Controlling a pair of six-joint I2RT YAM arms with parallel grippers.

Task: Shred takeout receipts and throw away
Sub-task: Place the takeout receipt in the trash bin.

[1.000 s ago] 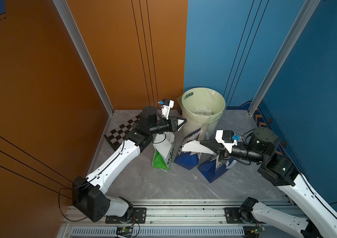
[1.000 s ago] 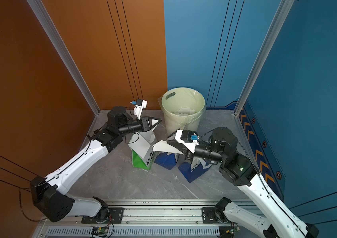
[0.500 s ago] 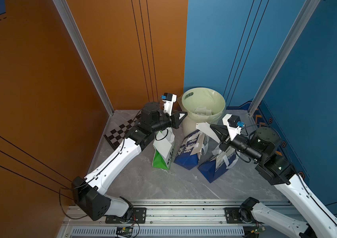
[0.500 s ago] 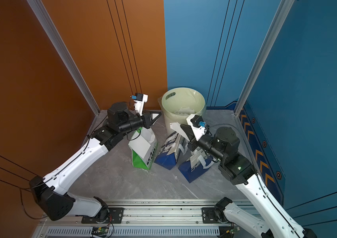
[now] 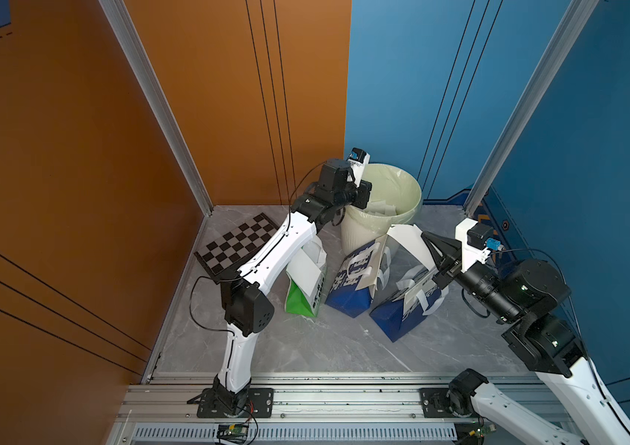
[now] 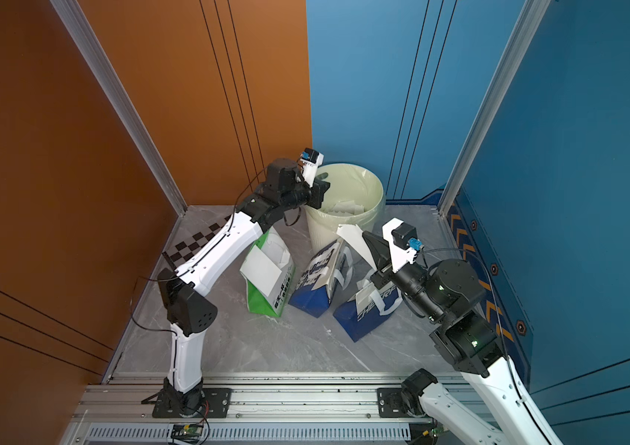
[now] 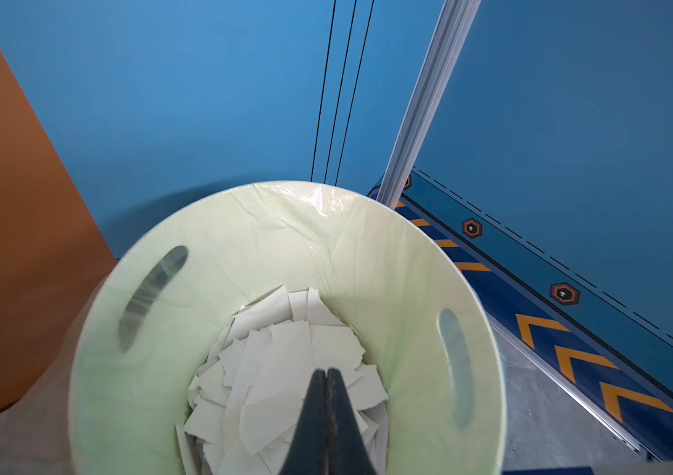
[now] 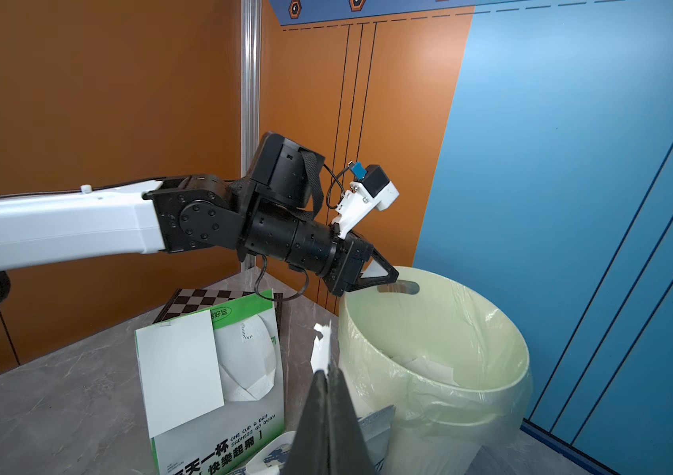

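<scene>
Over lined bin of torn receipt pieces, left gripper pinched together on small torn white piece, right gripper clamped on torn receipt strip, near the bin.

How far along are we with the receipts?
Done: torn white pieces already lie in the bin. In hand: the right hand is shut on a torn slip near the bin, not yet over it; the left hand is shut over the bin, a small torn white piece in it. Left: at least one whole receipt on the green bag.
</scene>
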